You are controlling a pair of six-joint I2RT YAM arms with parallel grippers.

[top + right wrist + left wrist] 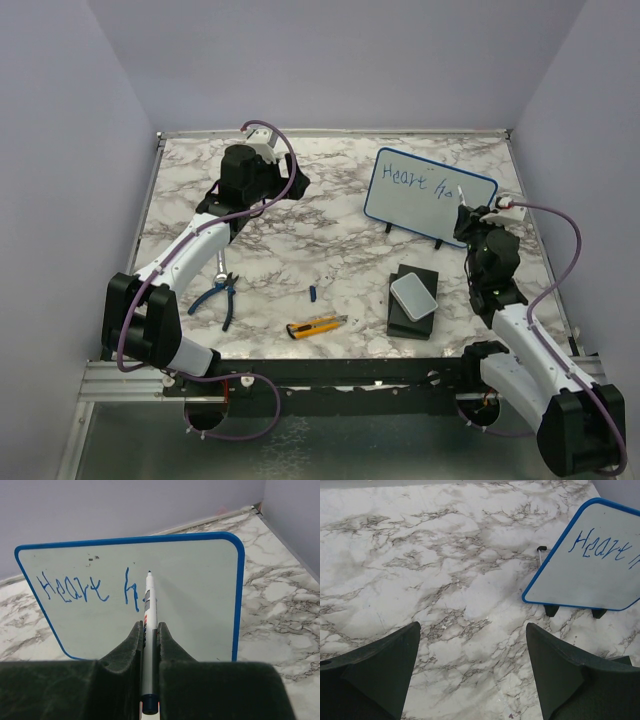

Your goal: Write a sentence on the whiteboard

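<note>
Right gripper (pixel 148 630) is clamped on a white marker (pixel 149 605), whose dark tip points at the board just right of the last blue stroke; whether it touches cannot be told. Left gripper (pixel 472 627) hangs over the back of the marble surface (pixel 330 250), left of centre, its fingers spread wide apart around nothing.

On the far right of that surface stands the whiteboard (pixel 410 205), propped on small black feet and tilted back, with a thin blue rounded frame around a white face. The sentence (pixel 75 587) on it is thin, slanted blue handwriting: "Heart", then a stroke or two of another word.

Nearer the arms lies a black box (pixel 400 322) with a pale grey box (pixel 414 295) on top; blue-handled pliers (pixel 222 293) lie to the left; a yellow knife (pixel 317 325) and a small blue cap (pixel 312 292) lie between them.
</note>
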